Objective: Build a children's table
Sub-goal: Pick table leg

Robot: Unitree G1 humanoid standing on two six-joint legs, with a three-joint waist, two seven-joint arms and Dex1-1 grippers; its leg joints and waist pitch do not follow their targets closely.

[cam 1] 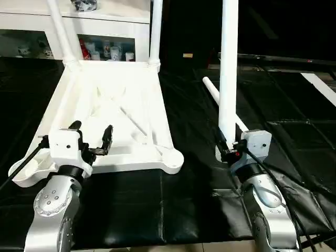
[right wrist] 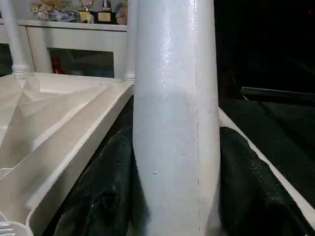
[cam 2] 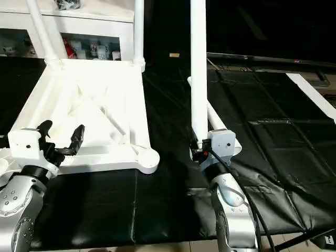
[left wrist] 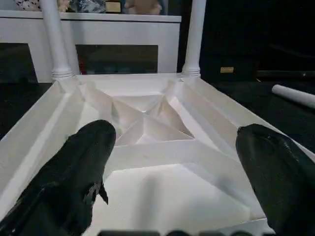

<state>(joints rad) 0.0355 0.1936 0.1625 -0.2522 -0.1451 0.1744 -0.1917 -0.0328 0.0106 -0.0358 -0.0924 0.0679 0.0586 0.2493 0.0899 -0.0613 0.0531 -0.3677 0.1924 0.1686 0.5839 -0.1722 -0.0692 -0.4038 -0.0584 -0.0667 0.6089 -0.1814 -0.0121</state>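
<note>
The white tabletop lies upside down on the black mat, its ribbed underside facing up. Two white legs stand in its far corner sockets. Both near corner sockets are bare. My left gripper hovers open over the tabletop's near left edge, nothing between its fingers. My right gripper is shut on the lower end of a third leg, held upright to the right of the tabletop; the black fingers press both sides of it. Another leg lies on the mat behind it.
A white cabinet with glass doors and small items inside stands just behind the tabletop. A white board lies at the far right. The black mat covers the table up to its near edge.
</note>
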